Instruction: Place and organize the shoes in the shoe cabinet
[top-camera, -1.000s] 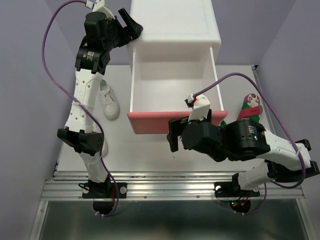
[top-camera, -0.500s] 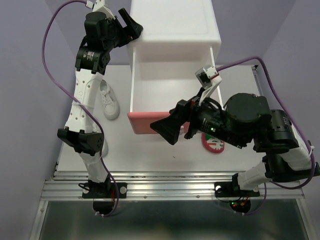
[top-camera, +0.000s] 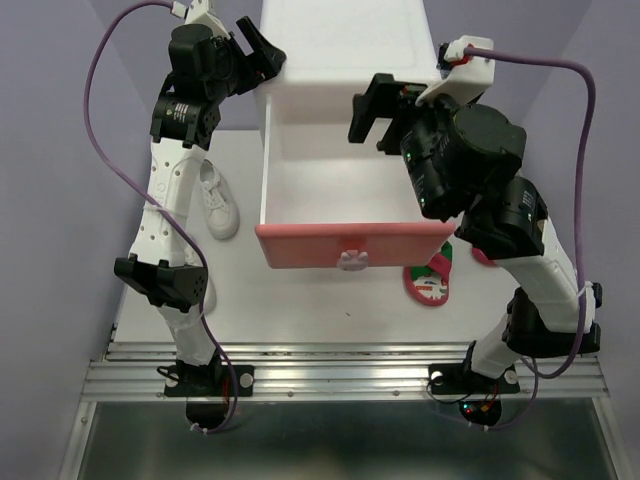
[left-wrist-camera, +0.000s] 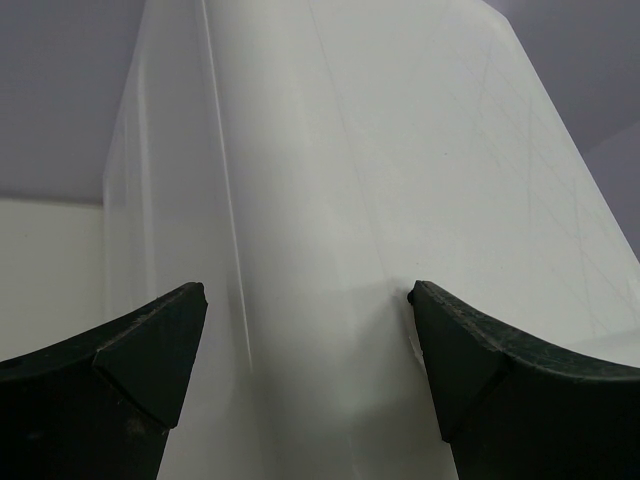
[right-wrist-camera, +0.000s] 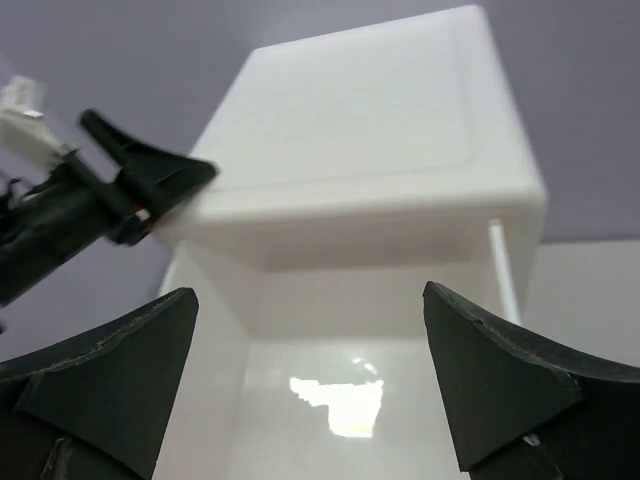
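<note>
The white shoe cabinet (top-camera: 345, 50) stands at the back, its darker pink drawer (top-camera: 300, 245) pulled out and empty. My left gripper (top-camera: 268, 52) is open against the cabinet's upper left corner; the left wrist view shows the cabinet wall (left-wrist-camera: 350, 180) between its jaws (left-wrist-camera: 310, 300). My right gripper (top-camera: 372, 112) hangs open and empty above the back of the drawer, whose inside shows in the right wrist view (right-wrist-camera: 350, 400). One white sneaker (top-camera: 218, 200) lies left of the drawer. A red flip-flop (top-camera: 430, 278) lies at the near side of the drawer front's right end, partly under the drawer.
The drawer front has a bunny knob (top-camera: 351, 260). A bit of pink (top-camera: 480, 256) shows behind the right arm. A white shape (top-camera: 204, 290) lies behind the left arm's elbow. Purple walls close in on both sides. A metal rail (top-camera: 340, 375) runs along the near edge.
My right gripper has risen from the drawer's pink front and swung back over the open drawer. This uncovered the flip-flop by the drawer front. The left arm has not moved.
</note>
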